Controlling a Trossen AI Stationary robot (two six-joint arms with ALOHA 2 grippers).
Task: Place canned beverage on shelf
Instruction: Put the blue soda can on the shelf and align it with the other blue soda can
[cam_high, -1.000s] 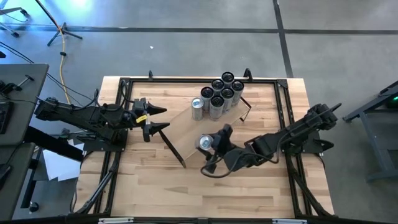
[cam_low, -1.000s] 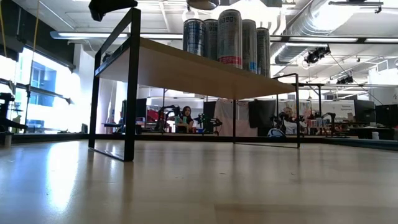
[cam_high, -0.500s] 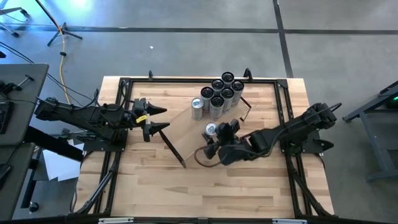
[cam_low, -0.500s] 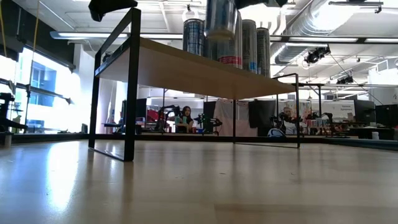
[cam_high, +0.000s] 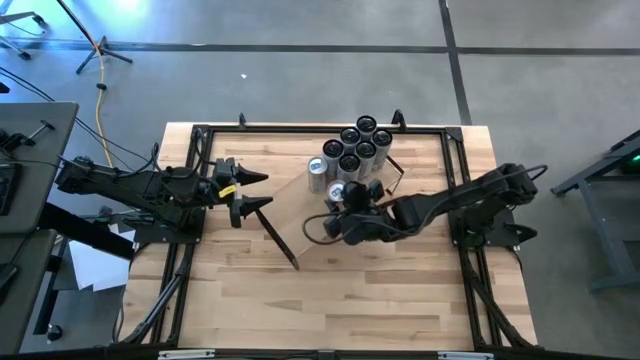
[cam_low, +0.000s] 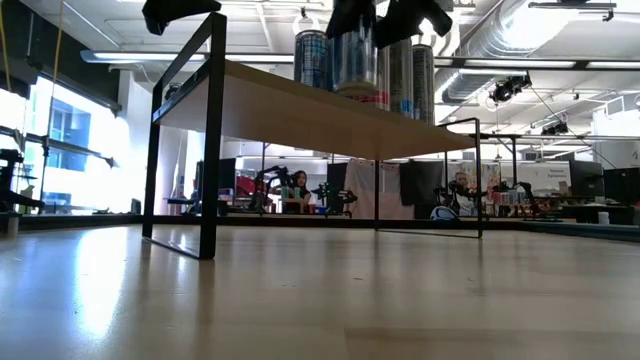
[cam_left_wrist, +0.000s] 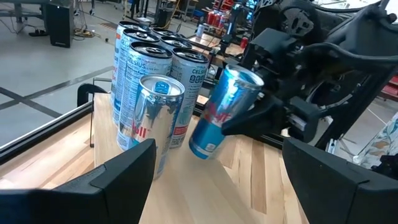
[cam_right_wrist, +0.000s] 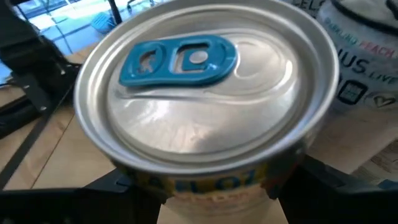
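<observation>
Blue can (cam_left_wrist: 222, 111) — clamped, tilted, in right claw (cam_high: 345, 200) above shelf (cam_left_wrist: 205, 193); level it before lowering beside the cluster (cam_left_wrist: 149, 74) — left claw (cam_high: 245, 195) spread wide.

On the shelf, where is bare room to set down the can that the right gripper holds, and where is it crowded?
The shelf is bare from the silver can toward its bracket near the left gripper. The far end is crowded by the clustered cans. The right gripper holds the blue can tilted, beside that cluster.
</observation>
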